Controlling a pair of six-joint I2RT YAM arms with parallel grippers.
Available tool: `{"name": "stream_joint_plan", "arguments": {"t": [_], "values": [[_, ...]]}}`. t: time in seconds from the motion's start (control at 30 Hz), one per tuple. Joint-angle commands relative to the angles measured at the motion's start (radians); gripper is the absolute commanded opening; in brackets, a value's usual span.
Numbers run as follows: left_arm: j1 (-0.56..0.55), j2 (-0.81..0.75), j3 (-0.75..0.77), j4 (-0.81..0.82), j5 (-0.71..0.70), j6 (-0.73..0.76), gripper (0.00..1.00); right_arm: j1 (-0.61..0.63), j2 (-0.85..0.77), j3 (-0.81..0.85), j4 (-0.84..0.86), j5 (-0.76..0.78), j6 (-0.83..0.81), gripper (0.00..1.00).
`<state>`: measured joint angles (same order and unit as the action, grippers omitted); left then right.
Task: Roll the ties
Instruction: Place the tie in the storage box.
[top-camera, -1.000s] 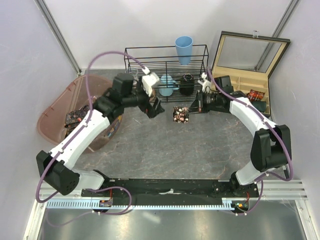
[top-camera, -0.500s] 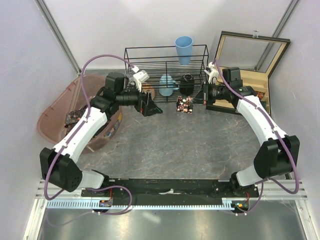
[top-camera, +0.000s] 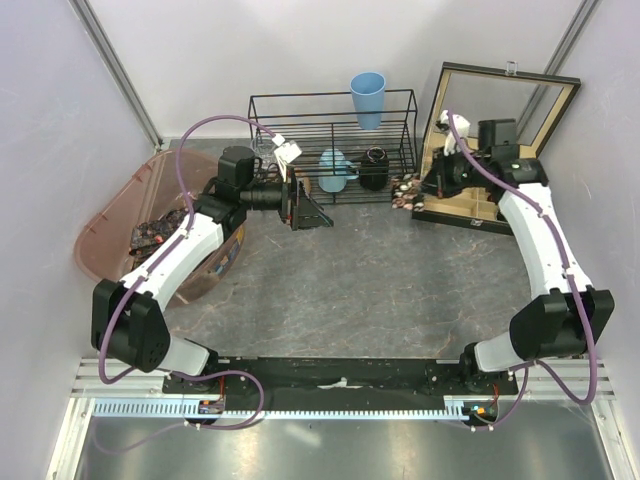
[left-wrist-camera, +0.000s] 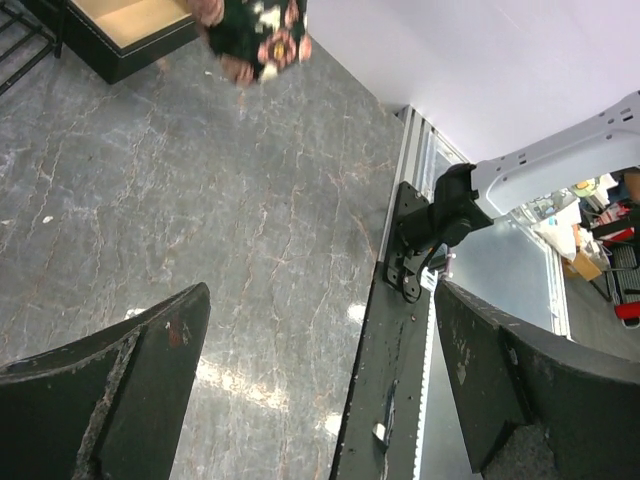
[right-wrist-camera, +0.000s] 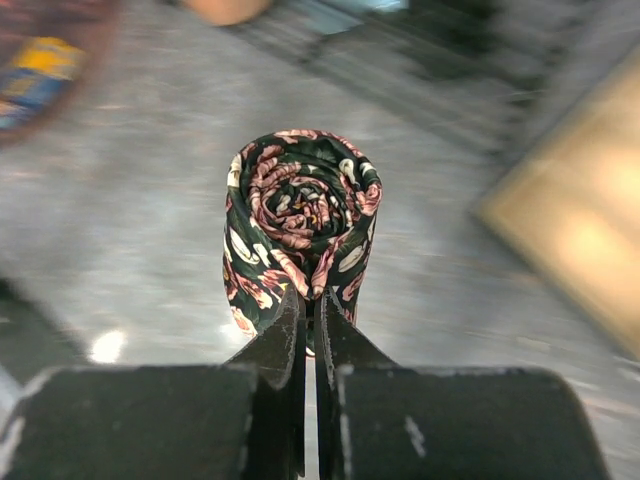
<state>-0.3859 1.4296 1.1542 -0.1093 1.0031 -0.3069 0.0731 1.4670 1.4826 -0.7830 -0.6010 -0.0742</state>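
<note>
Gripping coiled tie (right-wrist-camera: 300, 220) beside box (top-camera: 462, 219) edge

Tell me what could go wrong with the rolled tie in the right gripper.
The right gripper pinches the rolled tie only at its lower edge, so the coil could slip or unwind. It hangs close to the wooden box and the wire rack; it might snag either and loosen.

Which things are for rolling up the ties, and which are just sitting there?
For the job: rolled tie, pinched in the right gripper; more ties in the tub; wooden box, maybe where rolls go.
Just lying about: wire rack, blue cup, dark jar.
</note>
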Motion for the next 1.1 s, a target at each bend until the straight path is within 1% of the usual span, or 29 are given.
{"name": "stream_joint_plan", "arguments": {"t": [0.0,0.03,0.1,0.13,0.17,0.23,0.3,0.33,0.57,0.73,0.9,0.97,1.07], "values": [[-0.001,0.003,-0.013,0.059,0.048,-0.038,1.00,-0.065,-0.013,0.125,-0.113,0.154,-0.365,0.00],[-0.001,0.003,-0.016,0.059,0.049,-0.037,0.99,-0.103,-0.008,0.149,-0.130,0.176,-0.430,0.00],[-0.002,0.005,-0.021,0.059,0.051,-0.038,0.99,-0.136,0.004,0.165,-0.130,0.234,-0.525,0.00],[-0.001,0.005,-0.022,0.057,0.051,-0.038,0.99,-0.162,0.010,0.179,-0.133,0.256,-0.633,0.00],[-0.002,0.008,-0.022,0.057,0.052,-0.037,0.99,-0.174,0.019,0.186,-0.131,0.273,-0.679,0.00],[-0.001,0.012,-0.013,0.045,0.057,-0.025,0.99,-0.219,0.055,0.223,-0.131,0.299,-0.806,0.00],[-0.001,0.022,-0.004,0.033,0.057,-0.005,0.99,-0.243,0.096,0.251,-0.136,0.313,-0.892,0.00],[-0.001,0.023,-0.002,0.020,0.057,0.002,0.99,-0.260,0.108,0.272,-0.139,0.320,-0.974,0.00],[-0.001,0.017,-0.022,0.017,0.051,0.022,0.99,-0.291,0.214,0.331,-0.165,0.383,-1.275,0.00],[0.001,0.020,-0.033,0.014,0.039,0.028,0.99,-0.300,0.266,0.340,-0.188,0.392,-1.351,0.00],[0.002,0.048,-0.025,-0.007,0.040,0.037,0.99,-0.273,0.341,0.361,-0.174,0.374,-1.323,0.00],[0.001,0.063,-0.022,-0.009,0.042,0.038,0.99,-0.251,0.380,0.364,-0.145,0.382,-1.282,0.00],[0.005,0.075,-0.010,-0.015,0.038,0.043,0.99,-0.228,0.438,0.395,-0.130,0.412,-1.267,0.00]]}}
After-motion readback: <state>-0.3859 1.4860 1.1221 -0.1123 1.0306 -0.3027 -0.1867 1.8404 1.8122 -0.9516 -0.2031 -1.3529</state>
